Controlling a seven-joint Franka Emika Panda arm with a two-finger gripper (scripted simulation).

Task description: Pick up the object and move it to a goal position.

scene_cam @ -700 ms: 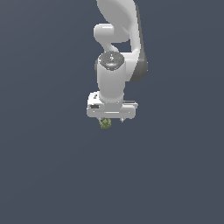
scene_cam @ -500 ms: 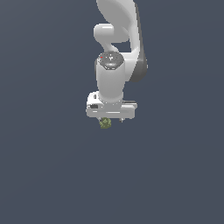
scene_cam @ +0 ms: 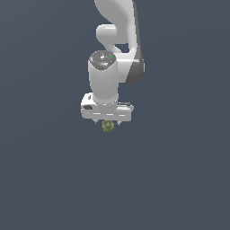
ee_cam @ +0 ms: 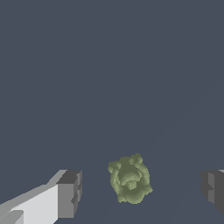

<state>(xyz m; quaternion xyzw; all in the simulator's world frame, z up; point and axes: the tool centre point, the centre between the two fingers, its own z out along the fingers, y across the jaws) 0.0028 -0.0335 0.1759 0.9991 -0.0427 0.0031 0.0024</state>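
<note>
The object (scene_cam: 108, 126) is a small knobbly olive-green clump on the dark grey floor, showing just below the white gripper's body in the exterior view. In the wrist view the object (ee_cam: 129, 179) lies between the two grey fingertips (ee_cam: 70, 194), with clear gaps on both sides. My gripper (ee_cam: 142, 190) is open around it and touches nothing. In the exterior view the gripper (scene_cam: 107, 123) hangs straight down from the white arm, its fingers mostly hidden behind the hand.
A plain dark grey floor (scene_cam: 179, 179) fills both views. No goal marker shows.
The arm has swung left; the gripper's fingers are now on either side of the object, which lies in the same spot.
</note>
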